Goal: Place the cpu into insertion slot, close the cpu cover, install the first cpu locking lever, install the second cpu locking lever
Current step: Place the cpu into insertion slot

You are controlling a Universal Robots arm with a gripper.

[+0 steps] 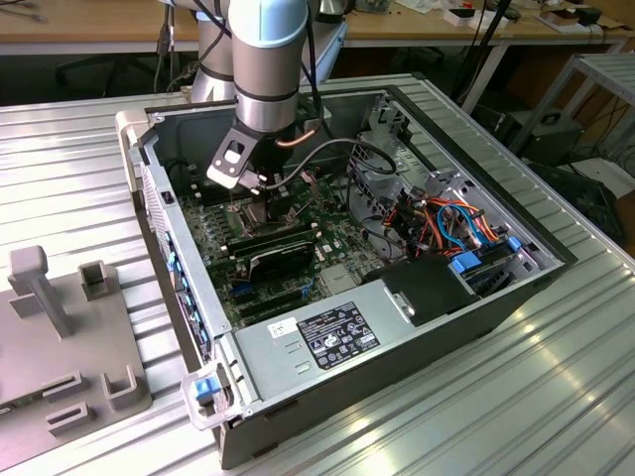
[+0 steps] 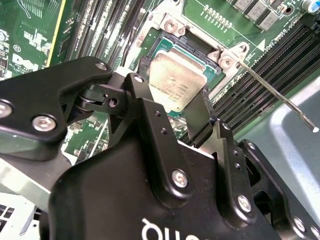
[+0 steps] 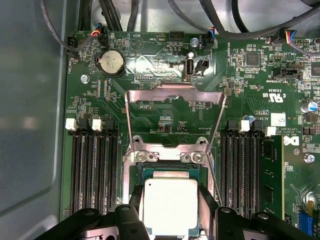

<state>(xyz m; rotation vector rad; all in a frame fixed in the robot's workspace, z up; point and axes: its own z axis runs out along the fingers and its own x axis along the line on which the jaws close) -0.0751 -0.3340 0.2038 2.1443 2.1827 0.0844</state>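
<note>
The gripper (image 1: 266,190) reaches down into an open computer case (image 1: 397,387) that lies on a ribbed metal table (image 1: 556,397). In both wrist views its two black fingers (image 3: 136,199) press against opposite edges of the cpu (image 3: 167,205), pinching it between them.

The cpu sits directly over the insertion slot (image 3: 170,169), with its dull silver top facing up towards the cameras. I cannot tell whether it already rests in the slot or hangs just above it. The chip is square, so it has no long axis. Its sides run parallel to the slot's rim, and it is not turned against the rim. The same grip shows in the second wrist view, where the gripper (image 2: 173,84) has the cpu (image 2: 175,82) above the dark slot (image 2: 195,47).

The cpu cover (image 3: 175,92) is swung open. It is hinged at the slot edge on the far side from the gripper and lies back over the green motherboard (image 3: 150,65). A thin metal lever (image 2: 272,92) sticks out from one corner of the slot, unlatched. Long black memory slots (image 3: 92,170) flank the slot on both sides.
</note>
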